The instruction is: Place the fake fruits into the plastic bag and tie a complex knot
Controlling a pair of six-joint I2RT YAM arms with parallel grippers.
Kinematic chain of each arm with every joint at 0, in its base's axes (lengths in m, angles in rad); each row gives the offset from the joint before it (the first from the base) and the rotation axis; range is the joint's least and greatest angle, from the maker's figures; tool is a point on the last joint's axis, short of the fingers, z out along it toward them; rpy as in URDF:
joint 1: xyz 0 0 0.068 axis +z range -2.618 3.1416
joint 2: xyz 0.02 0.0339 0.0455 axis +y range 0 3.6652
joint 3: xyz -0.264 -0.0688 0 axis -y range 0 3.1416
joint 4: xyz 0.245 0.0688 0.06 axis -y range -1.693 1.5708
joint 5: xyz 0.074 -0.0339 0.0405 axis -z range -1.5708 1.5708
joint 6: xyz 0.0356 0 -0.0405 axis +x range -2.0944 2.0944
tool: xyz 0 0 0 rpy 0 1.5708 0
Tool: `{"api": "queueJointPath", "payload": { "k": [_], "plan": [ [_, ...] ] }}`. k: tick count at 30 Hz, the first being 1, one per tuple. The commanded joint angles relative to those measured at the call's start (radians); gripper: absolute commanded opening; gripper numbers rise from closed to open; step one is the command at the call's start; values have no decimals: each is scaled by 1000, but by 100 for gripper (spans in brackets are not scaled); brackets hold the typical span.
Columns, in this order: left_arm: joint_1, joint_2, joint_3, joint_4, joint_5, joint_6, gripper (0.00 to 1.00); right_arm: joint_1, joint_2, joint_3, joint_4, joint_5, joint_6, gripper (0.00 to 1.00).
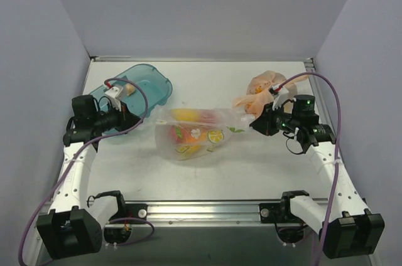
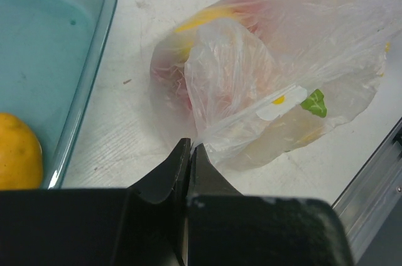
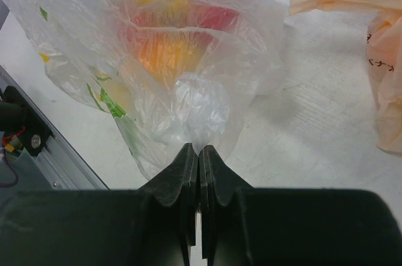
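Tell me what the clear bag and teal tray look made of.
Clear bag: thin plastic film, glossy and crinkled; the fruits show through it. Teal tray: probably rigid translucent plastic, smooth and shiny, with a rounded moulded rim.

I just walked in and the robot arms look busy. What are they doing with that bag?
The left gripper and the right gripper each pinch one end of the clear plastic bag, which lies on the table with fake fruits inside. One yellow-orange fruit sits in the teal tray, outside the bag. No knot is tied yet.
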Motion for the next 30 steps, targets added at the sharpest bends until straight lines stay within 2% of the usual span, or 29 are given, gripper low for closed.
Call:
{"api": "queueJointPath", "payload": {
  "k": [1, 6, 7, 8, 9, 10, 11, 12, 14, 17, 18, 20, 21, 22, 23, 25, 30],
  "plan": [
    [30, -36, 33, 6, 19, 72, 0, -23, -31, 13, 24, -7, -18, 0],
    [32, -59, 159, 3, 111, 52, 0, -19, -42, 88, 2, -111, -18, 0],
    [33, -57, 186, 0, 130, 52, 5, -6, -44, 107, -4, -116, -24, 0],
    [32, -63, 235, -3, 180, 66, 35, 10, -44, 117, -22, -116, -44, 0],
    [32, -67, 260, -3, 202, 72, 54, 11, -44, 117, -30, -116, -53, 0],
    [30, -71, 277, 12, 225, 72, 67, 26, -42, 120, -36, -116, -63, 0],
    [25, -76, 310, 24, 257, 78, 76, 34, -42, 121, -41, -116, -69, 0],
    [21, -83, 323, 41, 259, 78, 89, 41, -41, 121, -44, -116, -72, 0],
    [1, -86, 355, 75, 259, 101, 97, 67, -39, 122, -47, -110, -75, 0],
    [-76, -65, 419, 41, 276, 197, 97, 99, -41, 121, -49, -91, -89, 0],
    [-173, -47, 458, 14, 261, 239, 97, 106, -41, 119, -50, -90, -93, 0],
    [-279, -21, 492, -86, 134, 375, 97, 124, -45, 117, -56, -76, -107, 0],
    [-397, 8, 508, -120, 95, 427, 97, 129, -44, 117, -58, -76, -110, 0],
    [-445, 22, 528, -191, 20, 484, 97, 130, -45, 117, -61, -73, -112, 0],
    [-503, 35, 532, -218, -11, 585, 97, 130, -45, 117, -65, -71, -116, 0],
    [-626, 74, 533, -252, -87, 686, 97, 132, -47, 122, -75, -68, -126, 0],
    [-705, 247, 596, -327, -109, 813, 97, 135, -56, 127, -95, -65, -162, 0]
  ]
}}
